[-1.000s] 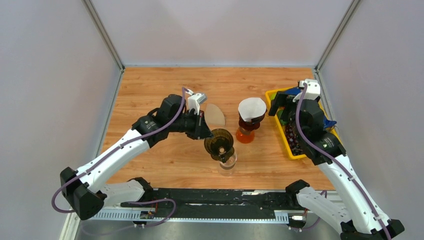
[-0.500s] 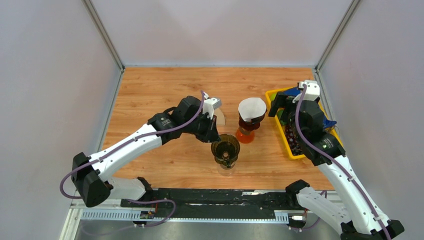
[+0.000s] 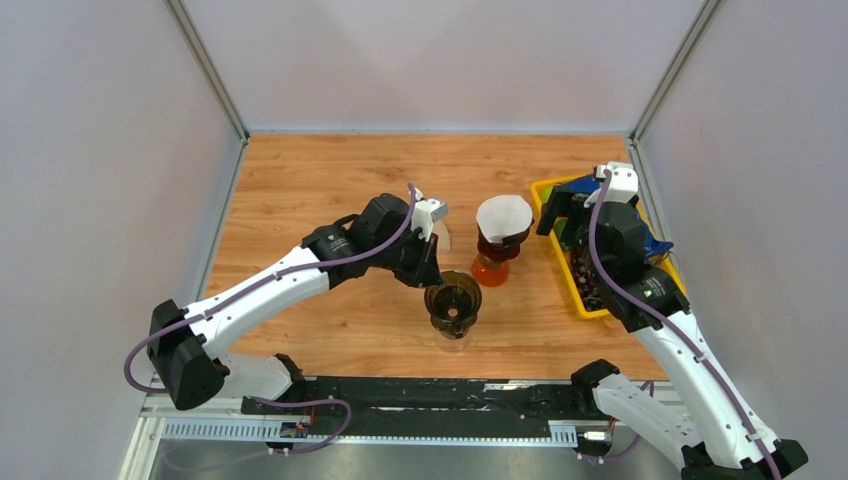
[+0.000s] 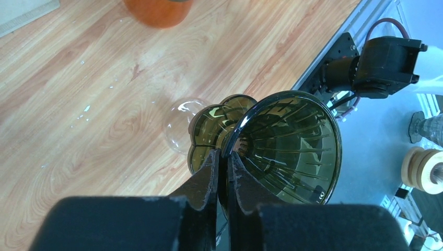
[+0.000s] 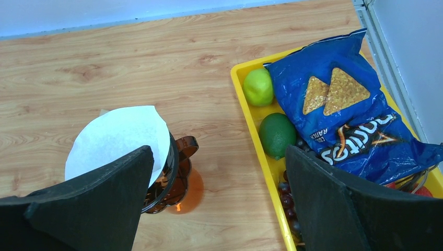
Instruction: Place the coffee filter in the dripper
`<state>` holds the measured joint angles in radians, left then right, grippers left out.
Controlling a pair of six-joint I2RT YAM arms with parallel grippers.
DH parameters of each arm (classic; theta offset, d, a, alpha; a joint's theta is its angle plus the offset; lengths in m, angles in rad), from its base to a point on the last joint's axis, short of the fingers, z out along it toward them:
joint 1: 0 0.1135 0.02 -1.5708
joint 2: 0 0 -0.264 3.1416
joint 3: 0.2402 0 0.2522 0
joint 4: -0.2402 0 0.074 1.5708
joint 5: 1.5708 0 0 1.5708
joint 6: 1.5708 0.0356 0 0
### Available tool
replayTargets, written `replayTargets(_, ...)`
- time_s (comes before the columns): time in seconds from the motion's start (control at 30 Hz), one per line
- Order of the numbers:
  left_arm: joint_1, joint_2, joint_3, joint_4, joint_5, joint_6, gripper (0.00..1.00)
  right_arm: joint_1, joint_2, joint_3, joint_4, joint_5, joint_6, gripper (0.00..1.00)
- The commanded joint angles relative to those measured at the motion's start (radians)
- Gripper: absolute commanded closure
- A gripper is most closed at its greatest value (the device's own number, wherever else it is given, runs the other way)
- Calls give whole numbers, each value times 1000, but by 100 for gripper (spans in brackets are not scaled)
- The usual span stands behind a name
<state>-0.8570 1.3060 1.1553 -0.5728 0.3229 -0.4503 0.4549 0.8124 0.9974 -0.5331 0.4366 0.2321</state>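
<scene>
Top external, left to right. Left arm [image 3: 260, 290] reaches in over the counter [image 3: 300, 190]. Left fingers [image 3: 428, 268] are pinched narrow on the near rim of the dark olive dripper [image 3: 452, 300]. Left wrist view confirms it: the rim wall is clamped between the two fingers, one inside and one outside. Cone is empty, ribs bare, no paper. A clear glass [image 4: 180, 123] sits just beside or under its base; can't tell whether the dripper is seated on it or held just off.

Loose coffee filter [image 3: 442, 236]: only a pale corner shows, flat on the counter just behind the left wrist. It touches neither dripper and nothing holds it.

Next right is a second dripper [image 5: 170, 157] on an orange server [image 5: 184, 194], already lined with a white filter [image 5: 117, 136] that looks seated.

Far right is a yellow tray [image 5: 239, 73] with limes [image 5: 258, 86], chip bag [image 5: 339, 110] and grapes [image 5: 290, 201]. Not relevant. Right fingers [image 5: 94, 204] are spread wide, holding nothing, above the gap between second dripper and tray.

Status, my read: gripping the olive dripper is prep only. To do: release the rim, pick the coffee filter off the counter, open it, seat it in the olive dripper. Core step not started.
</scene>
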Motion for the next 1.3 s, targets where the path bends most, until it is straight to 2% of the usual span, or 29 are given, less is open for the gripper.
replayTargets(0.0, -12, 4, 49, -8, -6, 20, 86, -5, -19, 1, 40, 9, -13, 0)
replayTargets(0.2, -14, 1, 45, 23, 44, 24, 66, -4, -21, 0, 40, 11, -13, 0)
replayTargets(0.43, -14, -22, 42, 43, 49, 29, 51, -5, -19, 1, 42, 16, -13, 0)
replayTargets(0.67, -14, -51, 40, 60, 34, 30, 21, -5, -22, 1, 41, 24, -14, 0)
replayTargets(0.77, -14, -71, 39, 71, 36, 37, 2, -5, -24, 0, 42, 27, -14, 0)
replayTargets(0.87, -14, -98, 20, 123, 71, 33, 0, -5, -25, 0, 42, 26, -15, 0)
replayTargets(0.97, -14, -141, 8, 150, 39, 27, 0, -5, -27, 1, 41, 37, -17, 0)
replayTargets(1.1, -13, -191, 10, 130, -144, 15, 0, -5, -36, -4, 42, 65, -10, 0)
replayTargets(1.27, 6, -254, -11, 125, -449, -20, 0, -5, -37, -5, 41, 75, -12, 0)
